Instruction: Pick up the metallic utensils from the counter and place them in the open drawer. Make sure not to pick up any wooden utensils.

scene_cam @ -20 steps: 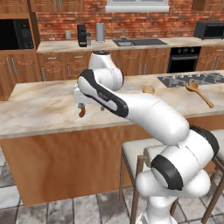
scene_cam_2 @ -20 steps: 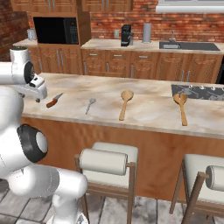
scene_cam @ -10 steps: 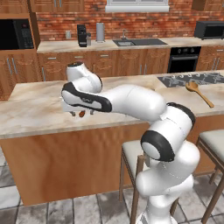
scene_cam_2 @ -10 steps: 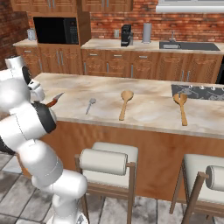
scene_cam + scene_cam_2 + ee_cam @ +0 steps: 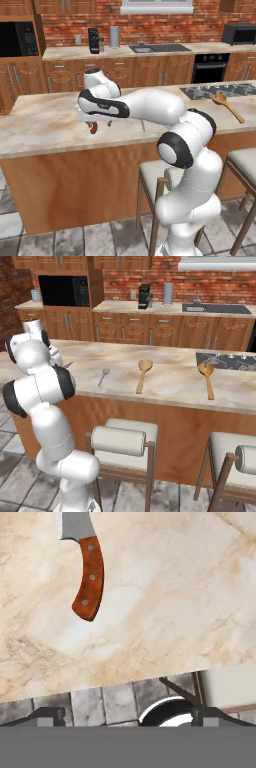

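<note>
On the table: we see the knife (image 5: 86, 567) lying flat on the marbled top near the front edge, silver blade and reddish-brown riveted handle.
Knife from the left base: its handle end (image 5: 93, 128) pokes out just under our hand.
Hand: our hand (image 5: 94, 118) hovers over the knife with fingers (image 5: 47, 715) spread wide, pinching nothing.
Silver spoon: the silver spoon (image 5: 103, 376) lies farther along the table (image 5: 170, 388), apart from the knife.
Wooden spoons: one wooden spoon (image 5: 143, 374) lies beside the silver spoon; another wooden spoon (image 5: 207, 377) rests by the cooktop (image 5: 230, 360).
</note>
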